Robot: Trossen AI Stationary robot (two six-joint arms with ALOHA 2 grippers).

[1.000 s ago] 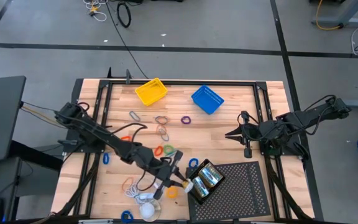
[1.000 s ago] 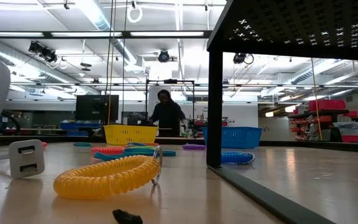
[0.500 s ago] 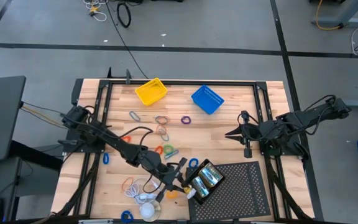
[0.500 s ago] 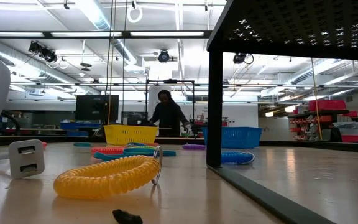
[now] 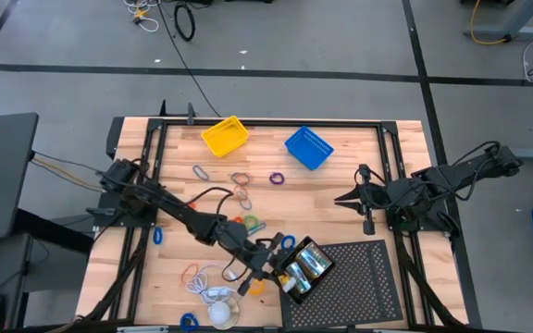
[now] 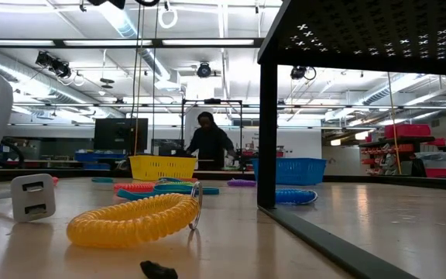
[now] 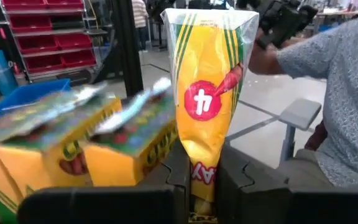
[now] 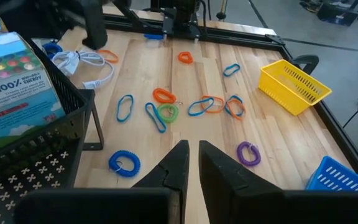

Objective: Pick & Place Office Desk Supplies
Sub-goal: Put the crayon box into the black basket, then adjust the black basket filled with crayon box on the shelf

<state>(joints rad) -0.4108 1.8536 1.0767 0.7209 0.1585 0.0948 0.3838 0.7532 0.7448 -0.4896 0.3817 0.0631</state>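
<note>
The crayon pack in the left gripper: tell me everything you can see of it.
The crayon pack is a slim yellow packet with green stripes and a red circle bearing a white 4, wrapped in clear glossy film crimped at the top. It stands upright, its lower end pinched between the left gripper's dark fingers. Two larger yellow-and-green crayon boxes sit close beside it. From above, the left gripper is at the black tray's near-left corner; the pack itself is hard to make out there.
</note>
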